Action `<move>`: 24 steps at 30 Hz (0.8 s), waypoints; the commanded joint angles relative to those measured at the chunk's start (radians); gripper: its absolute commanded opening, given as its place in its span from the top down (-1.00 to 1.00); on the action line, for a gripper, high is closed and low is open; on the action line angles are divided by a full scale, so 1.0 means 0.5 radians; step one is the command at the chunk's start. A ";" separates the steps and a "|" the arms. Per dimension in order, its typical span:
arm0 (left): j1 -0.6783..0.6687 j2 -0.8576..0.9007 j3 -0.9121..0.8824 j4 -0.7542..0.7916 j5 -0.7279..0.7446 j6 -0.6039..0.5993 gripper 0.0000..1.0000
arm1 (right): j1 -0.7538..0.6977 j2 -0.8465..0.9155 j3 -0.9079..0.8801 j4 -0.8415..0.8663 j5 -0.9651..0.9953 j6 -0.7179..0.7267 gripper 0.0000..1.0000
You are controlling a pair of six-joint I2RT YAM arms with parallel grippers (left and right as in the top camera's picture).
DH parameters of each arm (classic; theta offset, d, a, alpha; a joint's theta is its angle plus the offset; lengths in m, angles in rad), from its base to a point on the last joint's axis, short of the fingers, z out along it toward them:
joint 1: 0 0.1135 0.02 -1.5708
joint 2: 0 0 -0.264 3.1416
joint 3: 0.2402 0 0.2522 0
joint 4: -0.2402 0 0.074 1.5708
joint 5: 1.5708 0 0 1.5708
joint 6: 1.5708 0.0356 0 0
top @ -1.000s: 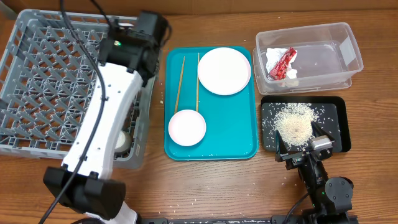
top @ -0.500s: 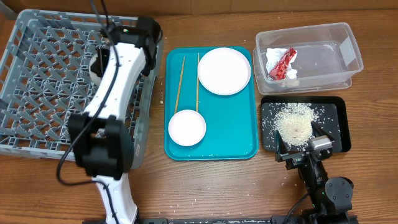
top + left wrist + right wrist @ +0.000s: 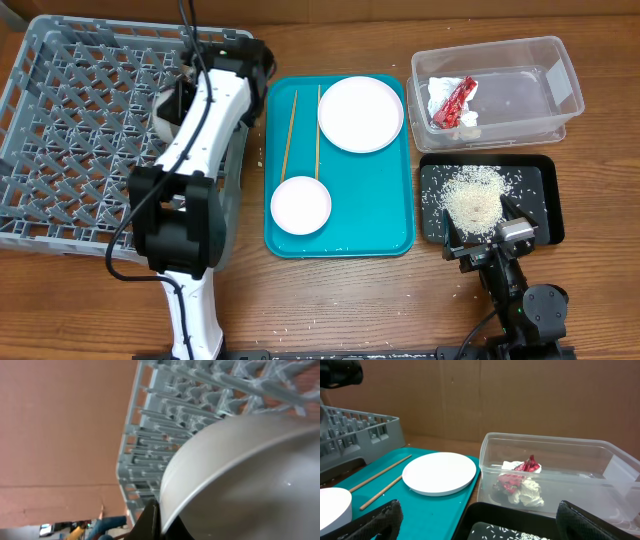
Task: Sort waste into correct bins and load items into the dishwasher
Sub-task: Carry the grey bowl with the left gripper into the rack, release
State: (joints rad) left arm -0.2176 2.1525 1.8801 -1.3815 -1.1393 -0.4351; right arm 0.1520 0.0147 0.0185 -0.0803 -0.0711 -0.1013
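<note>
My left gripper is shut on the rim of a pale bowl and holds it tilted over the right part of the grey dish rack; the jaw pinches the bowl's edge. On the teal tray lie the white plate, a smaller round whitish bowl and two chopsticks. The clear tub holds the white napkin and red wrapper. The black tray holds a heap of rice. My right gripper is open and empty at the black tray's near edge.
The teal tray lies between rack and bins. Loose rice grains lie on the wood near the table's front. The left arm stretches along the rack's right edge. Brown cardboard walls stand behind the table.
My left arm has swung down over the rack's right side, lowering the bowl over the pegs. The right arm and the tray's contents have not moved.
</note>
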 commanded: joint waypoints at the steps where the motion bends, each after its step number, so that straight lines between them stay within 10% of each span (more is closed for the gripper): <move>1: -0.085 0.062 0.002 -0.018 0.193 -0.014 0.89 | 0.011 -0.024 -0.021 0.009 0.005 -0.002 -1.00; 24: -0.094 0.020 0.000 -0.065 -0.285 -0.182 0.92 | 0.011 -0.024 -0.021 0.009 0.005 -0.002 -1.00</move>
State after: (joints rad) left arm -0.2741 2.1544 1.8839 -1.4166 -1.1946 -0.5213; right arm 0.1520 0.0147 0.0185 -0.0807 -0.0711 -0.1013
